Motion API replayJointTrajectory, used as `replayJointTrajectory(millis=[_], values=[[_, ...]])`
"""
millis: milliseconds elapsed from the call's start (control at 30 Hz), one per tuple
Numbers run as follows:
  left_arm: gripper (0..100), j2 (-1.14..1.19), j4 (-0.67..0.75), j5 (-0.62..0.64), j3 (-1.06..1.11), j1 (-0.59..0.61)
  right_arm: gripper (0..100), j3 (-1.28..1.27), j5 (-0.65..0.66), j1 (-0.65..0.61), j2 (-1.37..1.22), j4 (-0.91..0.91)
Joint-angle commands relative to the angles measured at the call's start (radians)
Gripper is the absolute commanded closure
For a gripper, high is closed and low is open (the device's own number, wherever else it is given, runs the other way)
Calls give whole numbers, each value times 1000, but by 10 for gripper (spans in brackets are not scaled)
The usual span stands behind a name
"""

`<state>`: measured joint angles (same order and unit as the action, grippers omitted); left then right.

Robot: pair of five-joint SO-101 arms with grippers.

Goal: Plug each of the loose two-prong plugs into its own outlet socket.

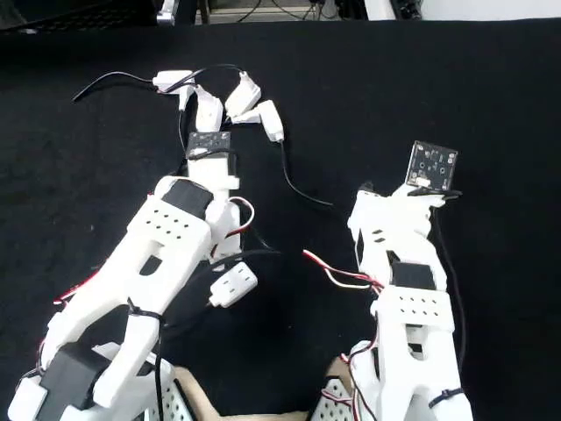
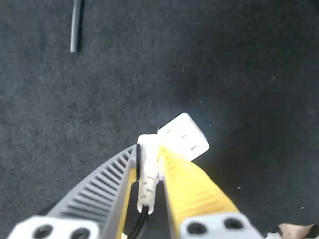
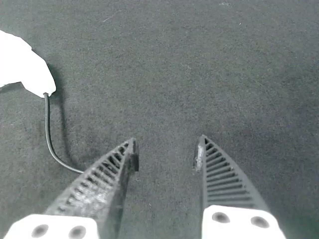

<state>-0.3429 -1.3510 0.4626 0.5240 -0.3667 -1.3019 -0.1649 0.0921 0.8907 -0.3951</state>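
Note:
My left gripper (image 2: 148, 149) is shut on a white two-prong plug (image 2: 147, 179), held between the grey finger and the yellow finger. Its tip points at a white outlet socket (image 2: 184, 137) lying just beyond on the black cloth. In the high view this gripper (image 1: 207, 107) sits in front of a cluster of white plugs and sockets (image 1: 250, 103) at the back of the table. The same white socket block (image 1: 232, 285) lies beside the left arm. My right gripper (image 3: 165, 154) stands open over bare cloth, with nothing between its fingers. A white plug body (image 3: 22, 69) with a black cord lies off to its side.
A black cord (image 1: 302, 189) runs from the cluster toward the right arm (image 1: 399, 254). Another cord (image 1: 105, 83) trails off at the back left. Red and white arm wires (image 1: 337, 272) hang between the arms. The table's far edge (image 1: 351, 19) lies beyond the cluster.

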Motion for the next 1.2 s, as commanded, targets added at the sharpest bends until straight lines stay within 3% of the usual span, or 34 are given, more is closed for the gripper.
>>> replayJointTrajectory(millis=[0, 200, 533, 767, 1167], values=[[970, -3, -15, 49, -73, 2, 801, 2, 3, 9, 4, 18], [970, -3, -17, 364, -73, 10, 801, -21, 2, 9, 4, 68], [970, -3, -87, 698, -94, 36, 801, -85, 6, -14, 4, 181], [970, 6, -103, 802, -104, 42, 801, -91, 3, -14, 4, 195], [970, 9, -101, 925, -97, -96, 801, -102, 3, -12, 7, 189]])
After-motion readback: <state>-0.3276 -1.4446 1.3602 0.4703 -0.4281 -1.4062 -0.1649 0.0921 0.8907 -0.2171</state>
